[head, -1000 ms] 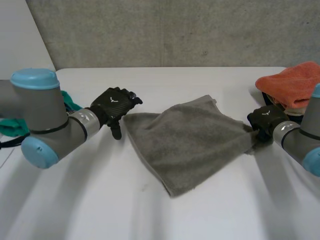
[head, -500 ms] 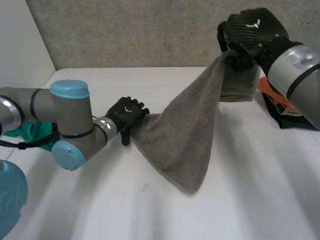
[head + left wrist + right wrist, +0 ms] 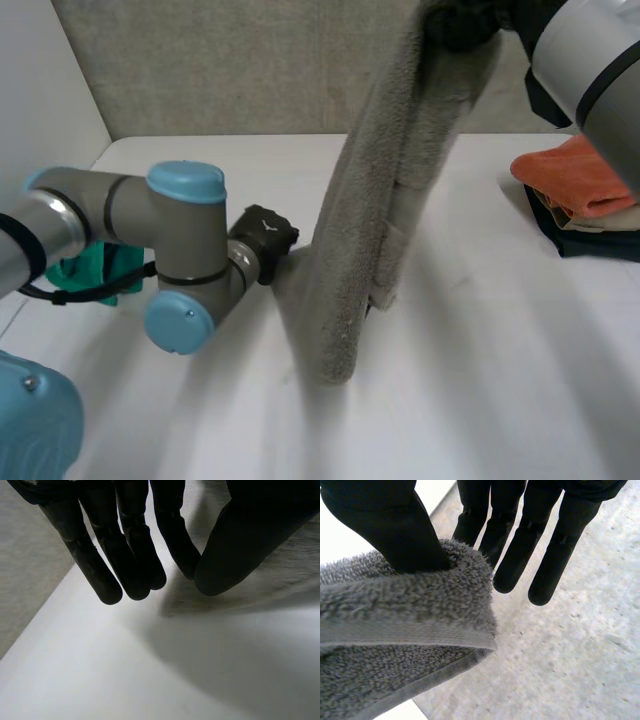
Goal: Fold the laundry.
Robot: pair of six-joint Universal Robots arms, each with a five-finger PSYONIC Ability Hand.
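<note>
Towel (image 3: 350,250) clamped high between my right hand's (image 3: 385,520) thumb and fingers (image 3: 520,545); whether my left hand (image 3: 262,230) holds the low end I cannot tell, so it may slip

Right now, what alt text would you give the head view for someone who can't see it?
The robot's right hand holds a grey towel high above a white table, its length hanging down to the surface. The left hand sits low beside the towel's bottom edge; an orange cloth lies at right, a green cloth behind the left arm.
</note>
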